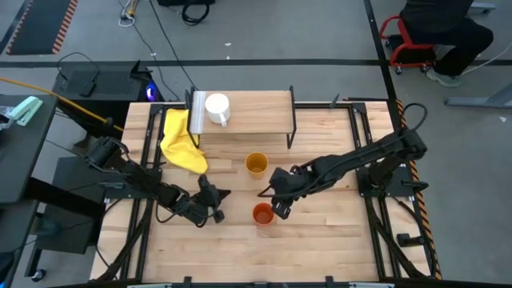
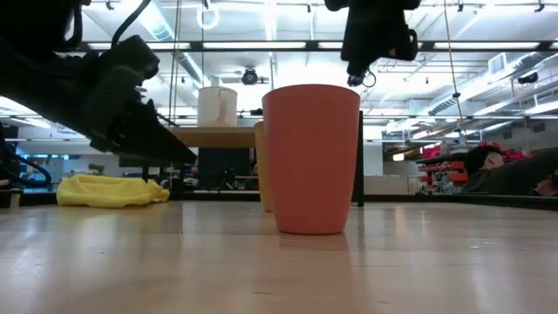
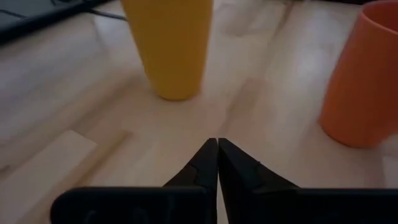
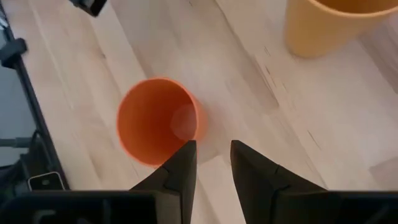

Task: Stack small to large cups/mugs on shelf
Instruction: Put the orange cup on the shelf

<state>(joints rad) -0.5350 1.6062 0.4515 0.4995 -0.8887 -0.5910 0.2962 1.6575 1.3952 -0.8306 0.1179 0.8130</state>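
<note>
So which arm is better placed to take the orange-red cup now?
Right, probably. The right gripper hangs open just above the orange-red cup; the left gripper is shut, low beside it.

A mug (image 1: 218,108) stands on the shelf (image 1: 256,112); a cloth (image 1: 182,142) lies beside it; one cup (image 1: 256,165) stands before the shelf, another cup (image 1: 263,214) nearer still.

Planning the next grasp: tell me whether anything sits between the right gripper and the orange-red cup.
Nothing visible does. The right gripper, fingers slightly apart, hangs just above and beside the orange-red cup, with only bare table between them. The yellow-orange cup stands off to the side.
</note>
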